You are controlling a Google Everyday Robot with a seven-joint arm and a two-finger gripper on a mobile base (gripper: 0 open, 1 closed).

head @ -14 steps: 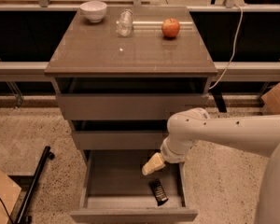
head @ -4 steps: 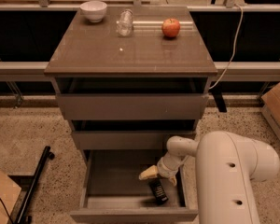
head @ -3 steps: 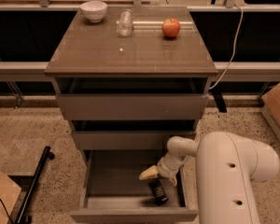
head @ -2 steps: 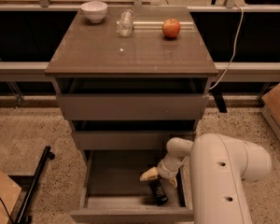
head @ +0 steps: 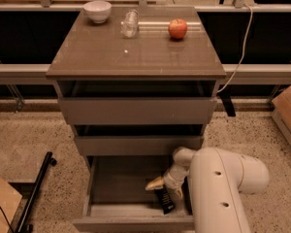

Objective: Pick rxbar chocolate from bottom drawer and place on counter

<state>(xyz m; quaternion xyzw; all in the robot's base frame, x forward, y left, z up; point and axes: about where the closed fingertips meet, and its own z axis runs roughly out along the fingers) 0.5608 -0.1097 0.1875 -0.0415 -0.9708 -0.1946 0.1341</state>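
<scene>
The bottom drawer (head: 111,186) is pulled open below two shallower drawers. The rxbar chocolate (head: 166,201), a flat black bar, lies on the drawer floor near the right wall. My gripper (head: 164,187) is down inside the drawer, right over the bar's far end. It is open, with one pale fingertip (head: 153,184) to the left of the bar and the other to the right. My white arm (head: 218,188) covers the drawer's right side. The counter (head: 136,52) is the glossy grey-brown top of the cabinet.
On the counter stand a white bowl (head: 97,10) at the back left, a clear glass (head: 130,23) in the middle and a red apple (head: 177,28) at the back right. A cardboard box (head: 288,113) sits on the floor to the right, a black bar (head: 36,191) to the left.
The arm came down from above the drawer until the gripper sat over the bar. Over the last second it has only shifted slightly.
</scene>
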